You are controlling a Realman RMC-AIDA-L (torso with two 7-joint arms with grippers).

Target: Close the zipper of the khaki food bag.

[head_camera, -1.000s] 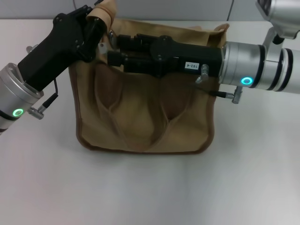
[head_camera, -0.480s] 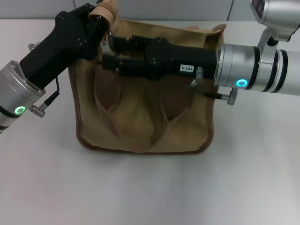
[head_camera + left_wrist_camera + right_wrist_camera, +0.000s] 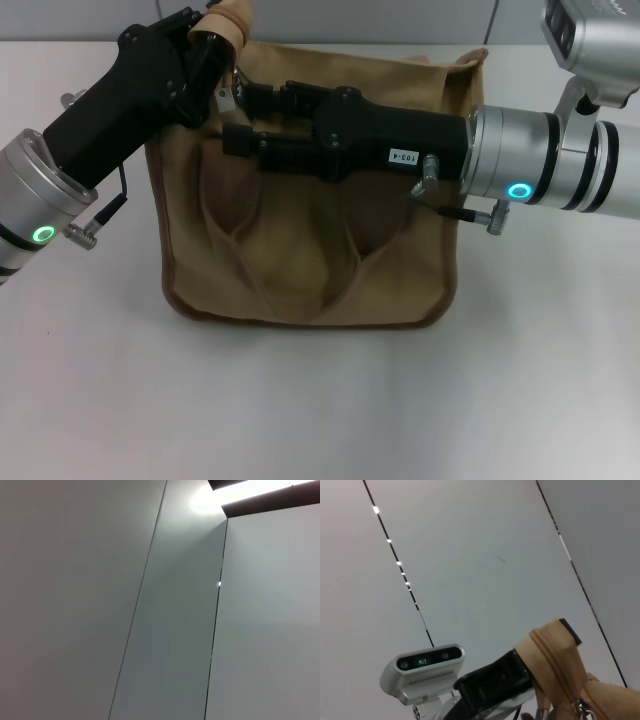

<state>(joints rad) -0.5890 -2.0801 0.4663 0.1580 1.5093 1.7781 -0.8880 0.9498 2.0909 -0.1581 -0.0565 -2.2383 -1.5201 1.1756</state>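
A khaki food bag (image 3: 310, 250) lies centre frame on a white table (image 3: 320, 400). At its upper left corner, the left gripper (image 3: 212, 45) pinches the fabric, likely bracing it. The right gripper (image 3: 240, 115), reaching across from the right, sits beside the zipper (image 3: 555, 672); whether it grasps the pull is unclear.
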